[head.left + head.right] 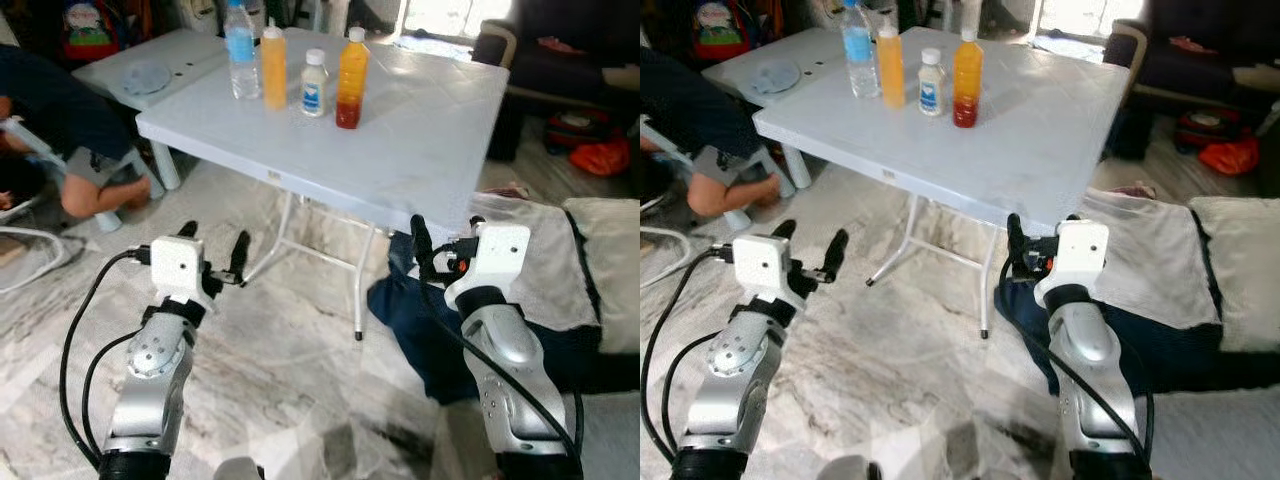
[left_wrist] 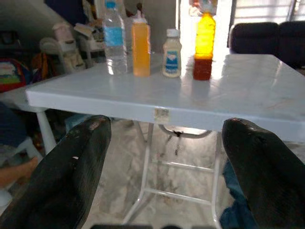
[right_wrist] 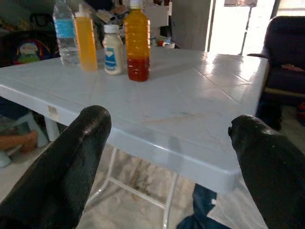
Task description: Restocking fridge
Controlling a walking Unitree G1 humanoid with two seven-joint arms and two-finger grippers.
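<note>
Left gripper point(image 1: 212, 252): nearest the camera, at about 9 o'clock in the head view — fingers spread wide, holding nothing, raised over the marble floor point(image 1: 300, 360) short of the table edge.

Right gripper point(image 1: 432, 246): at about 3 o'clock, level with the near table edge; its wrist view shows the two black fingers point(image 3: 57, 167) well apart and empty.

Table point(image 1: 420, 150): white folding plastic table, one; its top runs from centre toward 12 o'clock.

Bottles: four, standing upright in a row on the far part of the table, well apart from both grippers.

Water bottle point(image 1: 240, 52): one, clear, blue label, leftmost.

Orange bottle point(image 1: 273, 66): one, just beside the water bottle.

Small white bottle point(image 1: 314, 84): one, blue label, shortest.

Juice bottle point(image 1: 351, 80): one, orange above and red below, rightmost.

Key relation: the row lies ahead and above the jaws, toward 12 o'clock; every long axis is vertical, so a level side grasp looks apt. The left gripper seems better lined up with the row — the right appears closer to the juice bottle.

Person point(image 1: 60, 130): one, crouched at 10 o'clock beside a second white table point(image 1: 180, 55).

Dark cloth point(image 1: 420, 320): on the floor at 4 o'clock.
</note>
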